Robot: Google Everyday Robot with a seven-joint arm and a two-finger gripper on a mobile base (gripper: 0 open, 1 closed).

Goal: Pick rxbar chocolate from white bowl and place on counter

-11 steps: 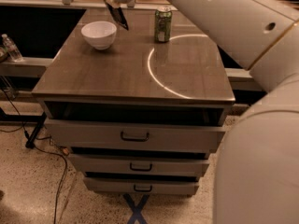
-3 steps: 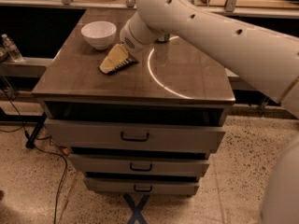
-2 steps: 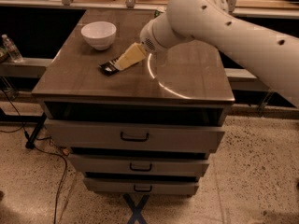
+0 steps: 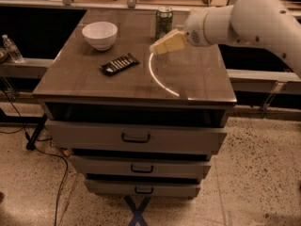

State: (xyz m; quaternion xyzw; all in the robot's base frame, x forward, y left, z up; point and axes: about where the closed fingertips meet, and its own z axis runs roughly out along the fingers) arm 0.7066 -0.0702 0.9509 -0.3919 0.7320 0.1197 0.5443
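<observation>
Since 0.7 s ago the gripper has pulled away from the rxbar chocolate. Then it was low on the counter at the bar's right end; now it hangs above the surface, farther right and back, just near-side of the green can. The bar has stayed in about the same spot and is free on the counter, outside the white bowl.

The bar lies to the near left of the gripper, clearly apart from it, and just near-right of the bowl, not touching it. The gripper grasps nothing; whether it is spread or closed cannot be told.

The bar lies flat, lettering up. Its long axis runs mostly left to right, skewed so the right end sits a little farther back than the left, pointing roughly toward the gripper and the bright curved reflection.
</observation>
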